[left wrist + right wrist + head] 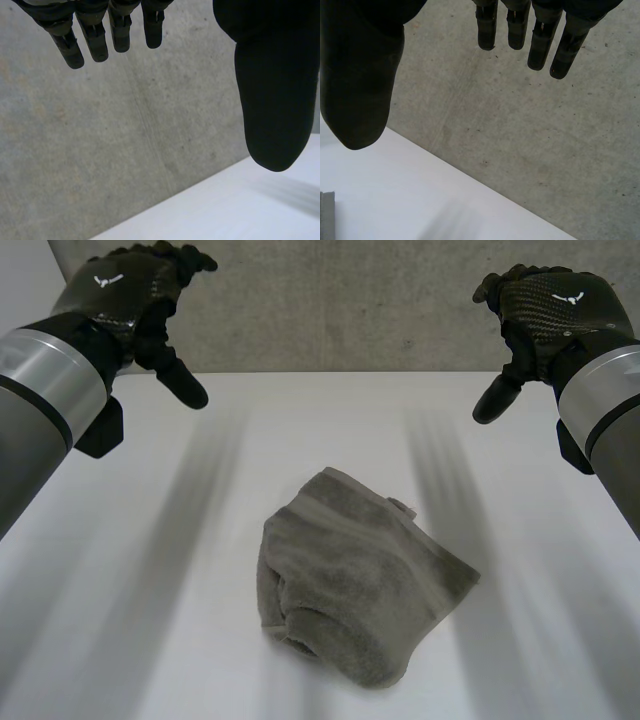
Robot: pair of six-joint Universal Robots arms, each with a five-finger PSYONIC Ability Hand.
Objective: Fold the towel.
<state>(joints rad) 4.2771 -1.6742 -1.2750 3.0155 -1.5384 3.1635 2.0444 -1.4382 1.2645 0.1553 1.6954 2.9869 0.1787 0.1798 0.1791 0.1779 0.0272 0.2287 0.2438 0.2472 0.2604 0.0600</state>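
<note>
The left hand hangs above the far end of the bench, its fingers loosely spread and its thumb held apart from them, with nothing between. The right hand mirrors it on the other side, with relaxed fingers, the thumb set wide, and nothing in its grasp. Both palms face the concrete wall beyond the bench. From the towel, the left hand sits at about ten o'clock and the right at about two o'clock, each well apart from the cloth. The grey towel lies in a crumpled heap near the middle of the bench, toward its near edge. Its layers are bunched over one another, and a small tag shows on the edge at about one o'clock. A clean corner shows at the right side of the heap, but the main risk is probably a pinch that lands on a fold or catches several layers at once. The towel would then lift as a lump instead of opening flat. If the two hands took points on different layers, pulling apart could twist the cloth. A one-sided pull could also slide the whole heap across the smooth bench.
</note>
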